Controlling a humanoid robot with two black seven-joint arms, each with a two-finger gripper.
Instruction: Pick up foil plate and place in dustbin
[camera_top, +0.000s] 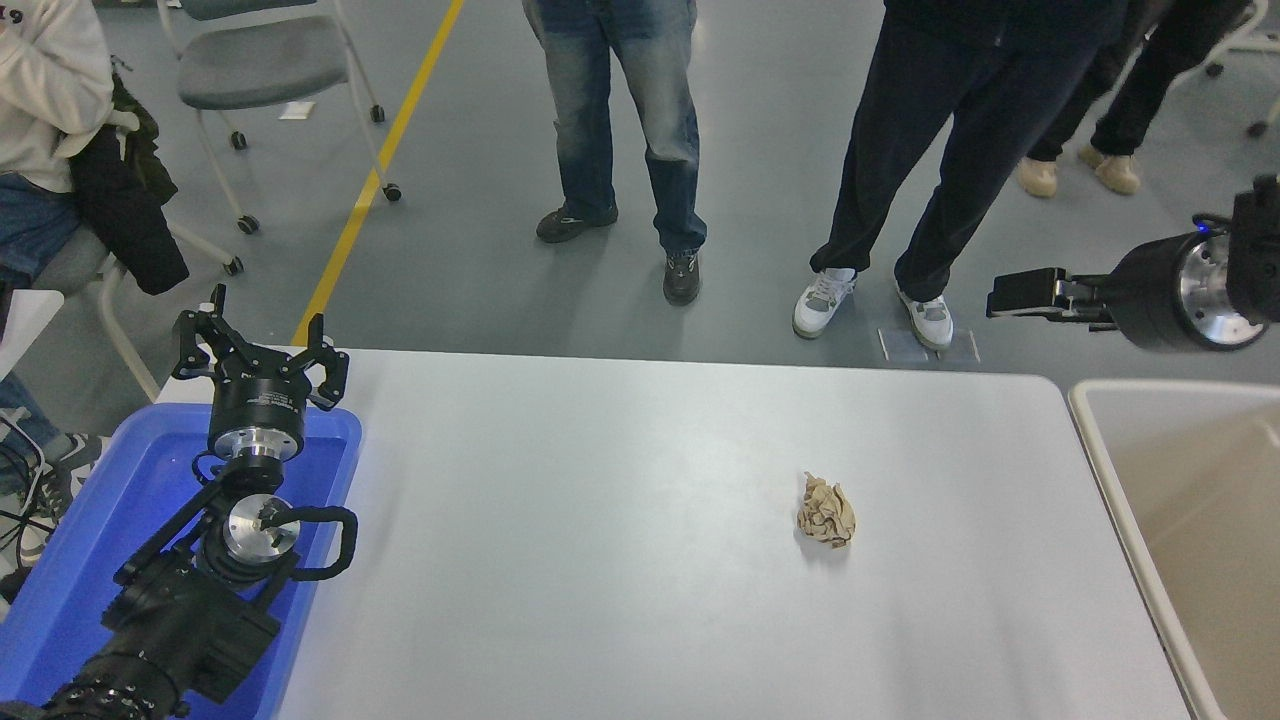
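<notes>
No foil plate shows anywhere in the head view; it is hidden or out of view. The beige dustbin (1170, 387) stands off the table's right end, and only its left part is in the picture. My right gripper (1022, 294) comes in from the right edge, high above the floor beyond the table's far right corner, up and to the left of the dustbin. It points left, is seen side-on, and nothing shows in it. My left gripper (255, 345) is parked open and empty over the blue tray at the lower left.
A small crumpled tan paper ball (827, 510) lies on the white table (620, 520), right of centre. A blue shallow tray (120, 480) sits at the table's left end. Three people (620, 120) stand beyond the far edge; another sits at the far left by a wheeled chair (260, 60).
</notes>
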